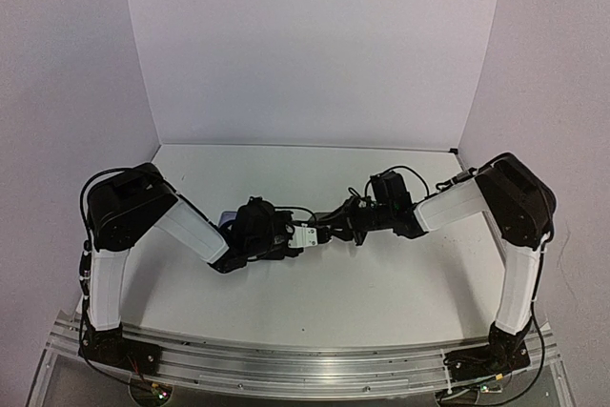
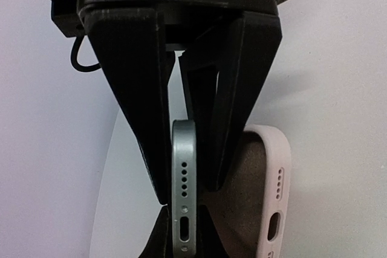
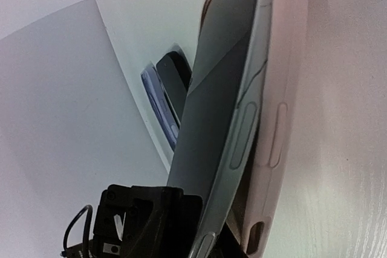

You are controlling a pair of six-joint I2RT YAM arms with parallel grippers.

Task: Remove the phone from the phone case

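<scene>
- The left arm (image 1: 186,226) reaches in from the left toward the middle of the table (image 1: 381,283); just beside its wrist a small bluish-edged dark thing (image 1: 227,220) lies flat, too small to tell what it is
- The left gripper (image 2: 184,194) is clamped on the phone (image 2: 183,179): its two black fingers (image 2: 142,125) press the flat faces from either side, with the silver bottom edge, its port and its speaker holes facing the wrist camera
- The phone stands on edge between the two claws, near the centre of the table, screen dark
- Just right of it is the pale pink phone case (image 2: 272,179); at this end it has parted from the phone, its brownish lining showing in the gap, while from the right wrist view the two run close together further along, buttons beside button covers
- The right gripper (image 1: 335,226) reaches in to the phone from the right; its two fingers are on either side of the phone's edge, but I cannot tell whether it grips
- The right arm (image 1: 457,202) stretches in from the far right
</scene>
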